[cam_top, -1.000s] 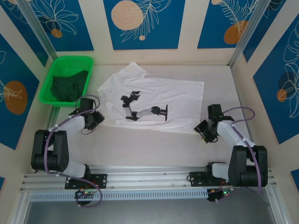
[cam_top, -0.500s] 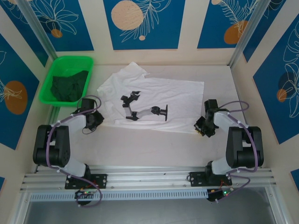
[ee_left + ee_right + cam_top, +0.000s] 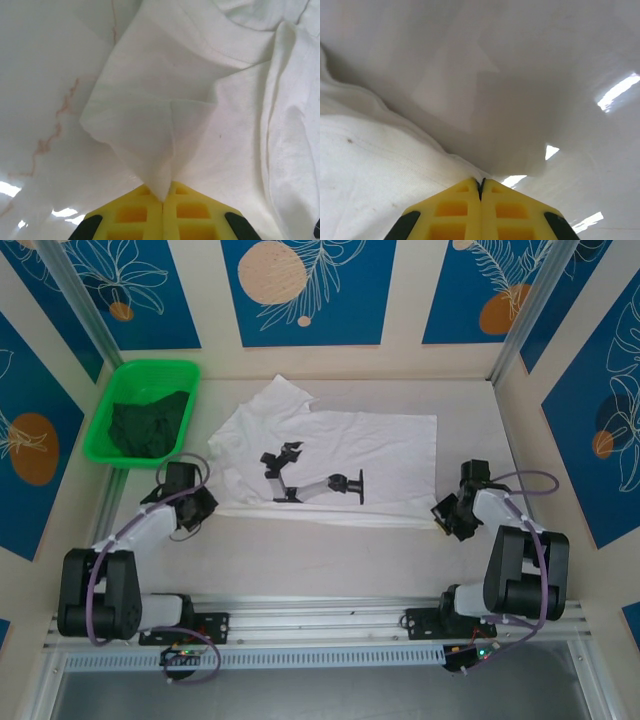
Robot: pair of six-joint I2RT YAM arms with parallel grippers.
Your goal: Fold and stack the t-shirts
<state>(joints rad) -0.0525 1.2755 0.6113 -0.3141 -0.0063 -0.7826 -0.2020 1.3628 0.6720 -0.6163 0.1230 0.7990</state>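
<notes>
The white t-shirt (image 3: 380,445) lies spread flat on the table, its black chest print (image 3: 310,480) facing up. My left gripper (image 3: 205,503) is at the shirt's near left corner. In the left wrist view the yellow pads (image 3: 135,215) of that gripper (image 3: 163,199) are shut on a peak of white cloth (image 3: 150,130). My right gripper (image 3: 444,516) is at the near right corner. Its pads (image 3: 515,210) are shut on the white hem (image 3: 395,165), seen close up at the gripper (image 3: 481,183). The dark green t-shirt (image 3: 150,423) lies crumpled in the tray.
The bright green plastic tray (image 3: 118,390) stands at the back left of the table. Patterned walls close in the back and both sides. A metal rail (image 3: 320,615) runs along the near edge by the arm bases.
Both grippers have drawn the near corners outward and slightly toward the near edge. The shirt's near hem is now stretched straighter between them.
</notes>
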